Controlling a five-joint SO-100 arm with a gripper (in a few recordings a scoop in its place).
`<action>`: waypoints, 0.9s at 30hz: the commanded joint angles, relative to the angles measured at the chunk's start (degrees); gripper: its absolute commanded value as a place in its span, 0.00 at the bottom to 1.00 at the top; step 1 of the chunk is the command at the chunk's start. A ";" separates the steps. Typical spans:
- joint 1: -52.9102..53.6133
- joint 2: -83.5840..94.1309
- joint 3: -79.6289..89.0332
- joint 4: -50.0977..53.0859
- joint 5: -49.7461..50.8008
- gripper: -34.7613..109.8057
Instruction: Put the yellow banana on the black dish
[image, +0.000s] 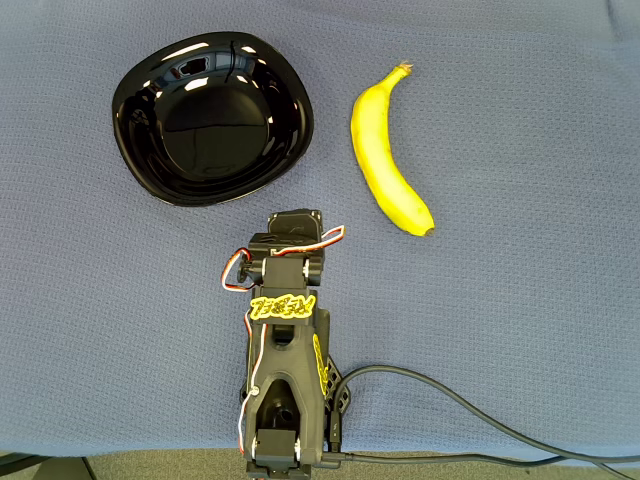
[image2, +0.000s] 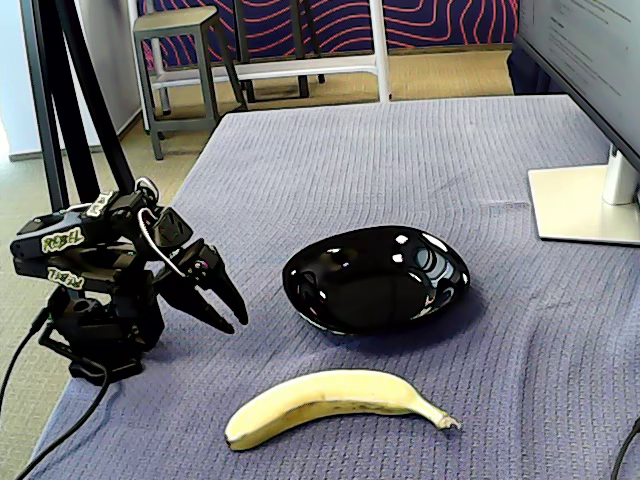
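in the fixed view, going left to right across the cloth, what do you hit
robot arm's hand → yellow banana → black dish → monitor stand base

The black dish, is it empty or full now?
Empty. The black dish shows only its glossy inside; the yellow banana lies apart on the cloth.

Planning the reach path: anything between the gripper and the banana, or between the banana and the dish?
Nothing visible. The gripper hangs folded near the arm's base, with bare cloth between it and the yellow banana. The black dish lies beside the banana, apart from it, with only bare cloth between them.
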 joint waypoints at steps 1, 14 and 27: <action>1.05 -9.05 -4.57 -7.47 1.67 0.24; 1.32 -9.05 -4.48 -7.65 2.02 0.24; 2.81 -14.06 -14.59 -1.76 13.18 0.27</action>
